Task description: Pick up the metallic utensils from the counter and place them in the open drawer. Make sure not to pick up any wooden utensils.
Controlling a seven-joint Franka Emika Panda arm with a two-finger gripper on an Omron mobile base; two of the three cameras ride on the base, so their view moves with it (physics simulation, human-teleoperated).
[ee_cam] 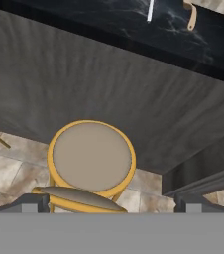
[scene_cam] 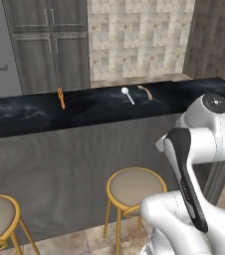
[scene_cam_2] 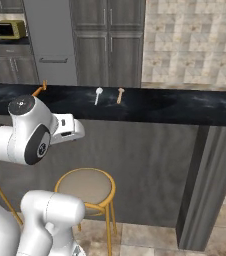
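1. You have the desk [scene_cam: 30, 112] in front of you, a long black slab over a grey panel, and every utensil lies on top of it. Nothing has gone into a drawer, so by the look of it the whole task is left to do.
2. Two stools stand on the floor before the panel; the nearer stool [ee_cam: 91, 158] sits right under the hand, well below the slab.
3. The arm is folded low in front of the panel, well short of the desk top. The jaws [ee_cam: 112, 202] stand fully released, holding nothing and touching nothing; only their dark tips show at the bottom of the hand view.
4. The orange utensil [scene_cam: 61, 98] lies apart from the others, toward the left end of the desk as you face it.
5. The silver spoon [scene_cam: 128, 94] lies near the middle, round head toward the far edge. It and the orange one are yours to move.
6. The wooden utensil [scene_cam: 145, 91] lies just beside the spoon on its right, not touching. Leave it.
7. You cannot see the open drawer from here, so I judge you must find it first.
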